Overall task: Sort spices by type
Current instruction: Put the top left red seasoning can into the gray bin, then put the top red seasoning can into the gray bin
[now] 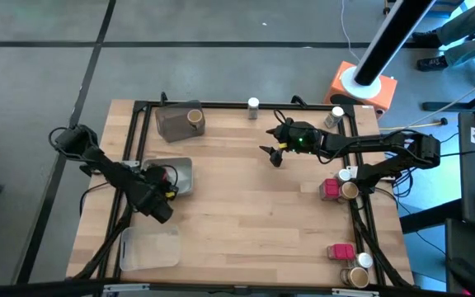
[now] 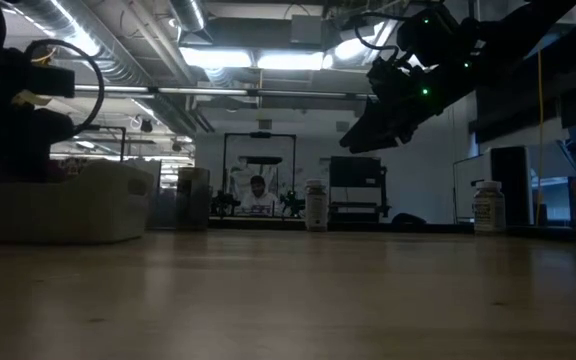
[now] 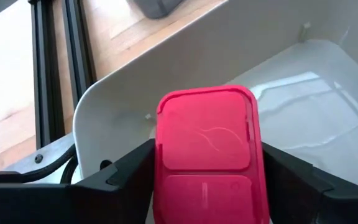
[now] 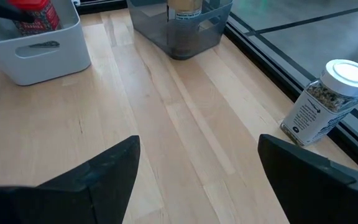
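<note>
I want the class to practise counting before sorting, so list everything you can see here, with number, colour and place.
packets: three, pink-red; two at the table's right edge, one in the left gripper
tan jars: three; one in the grey tray, two at the right edge
white-capped jars: four, it seems, clear; two at the far edge, two at the right edge
grey tray: one, far left
white tray: one, left
clear tray: one, near left
table: one, wooden
people: two; one in the room behind, one at the far right, only the legs in view
left gripper: holding a packet over the white tray
right gripper: open, above mid-table
</note>
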Robot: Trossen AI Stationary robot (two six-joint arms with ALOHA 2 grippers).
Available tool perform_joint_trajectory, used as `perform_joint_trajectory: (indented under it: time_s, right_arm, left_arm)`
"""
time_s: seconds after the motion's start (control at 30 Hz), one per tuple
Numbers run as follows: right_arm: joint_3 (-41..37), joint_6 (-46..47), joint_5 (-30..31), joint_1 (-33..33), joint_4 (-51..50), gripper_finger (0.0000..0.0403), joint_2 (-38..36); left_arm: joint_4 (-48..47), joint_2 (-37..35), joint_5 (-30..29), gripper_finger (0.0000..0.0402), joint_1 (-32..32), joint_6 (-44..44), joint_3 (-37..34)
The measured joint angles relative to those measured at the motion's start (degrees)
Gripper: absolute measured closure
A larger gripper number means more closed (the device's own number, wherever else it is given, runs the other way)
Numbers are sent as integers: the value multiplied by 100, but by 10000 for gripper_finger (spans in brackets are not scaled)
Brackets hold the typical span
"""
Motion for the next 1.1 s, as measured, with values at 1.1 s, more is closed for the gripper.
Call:
perform_joint_trajectory:
  time_s: [1.1]
  right_arm:
    - [0,-1,0,2,2,77,0]
  left_arm:
    - [1092,-2144,-2129,163,147,3822,1375]
